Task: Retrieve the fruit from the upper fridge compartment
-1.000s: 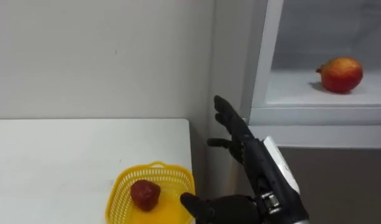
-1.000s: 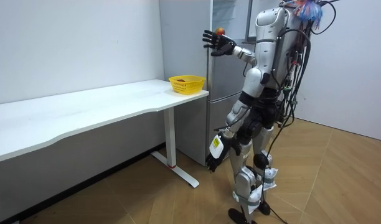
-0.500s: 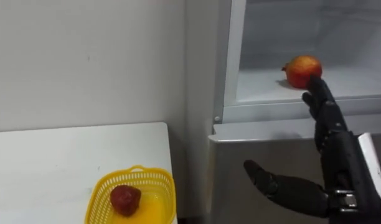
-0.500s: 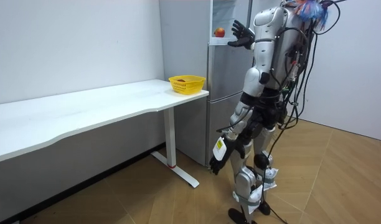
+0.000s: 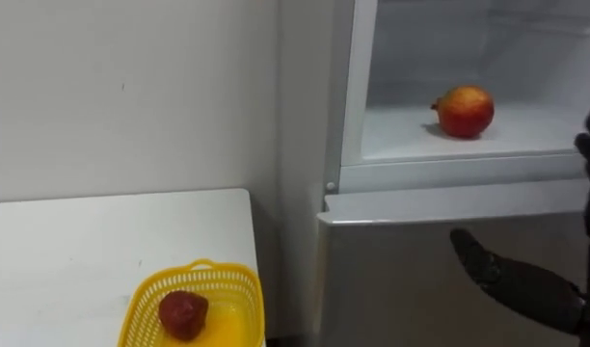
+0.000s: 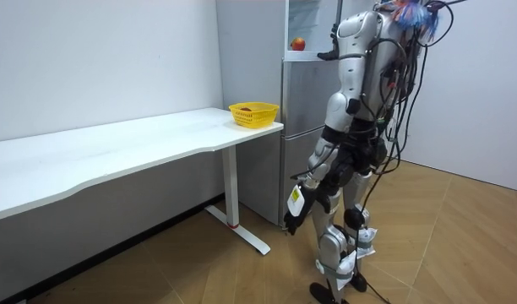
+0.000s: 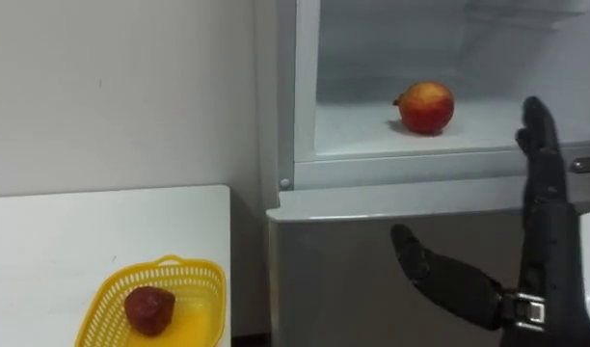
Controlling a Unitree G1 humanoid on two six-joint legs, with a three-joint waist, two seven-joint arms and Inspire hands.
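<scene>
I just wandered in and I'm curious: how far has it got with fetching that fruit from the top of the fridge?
Done: the upper fridge compartment stands open. In hand: the right hand is raised before it, fingers straight, holding nothing; the left hand hangs low. Left: the pomegranate sits untouched on the shelf, so grasping it and bringing it out remain.

A bare room with a kitchen corner. A fridge (image 7: 334,270) stands before the right hand (image 7: 544,193), a white table (image 7: 83,231) to its left.
</scene>
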